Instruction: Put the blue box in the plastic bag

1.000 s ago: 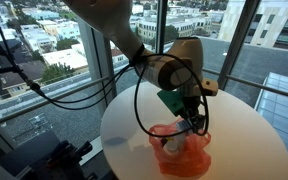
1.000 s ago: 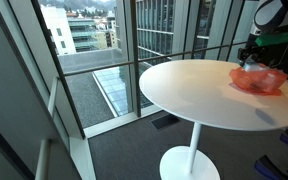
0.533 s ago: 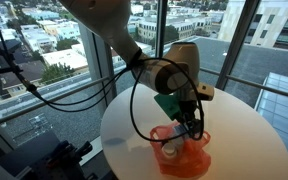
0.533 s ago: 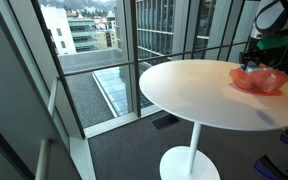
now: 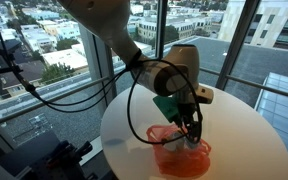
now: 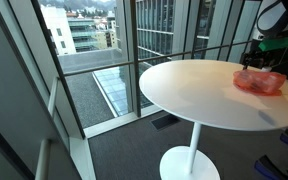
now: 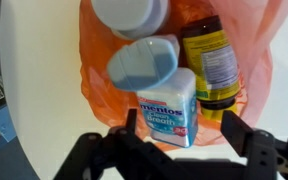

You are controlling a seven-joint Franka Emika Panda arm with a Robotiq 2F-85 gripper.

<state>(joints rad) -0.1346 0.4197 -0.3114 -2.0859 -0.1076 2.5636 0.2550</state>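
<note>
The round white table (image 5: 246, 138) carries the orange plastic bag (image 7: 96, 62), which has stayed in place on the top in the last second. The gripper (image 7: 181, 120) has hardly moved above it. Its fingers are spread wide and hold nothing. The blue Mentos box (image 7: 169, 108) lies inside the bag between them, so the delivery looks done and only the withdrawal is left.

Round white table (image 6: 194, 95) on one leg, grey floor (image 6: 124, 155) below. Past its edge, tall windows (image 6: 94, 50), city buildings (image 5: 44, 40).
</note>
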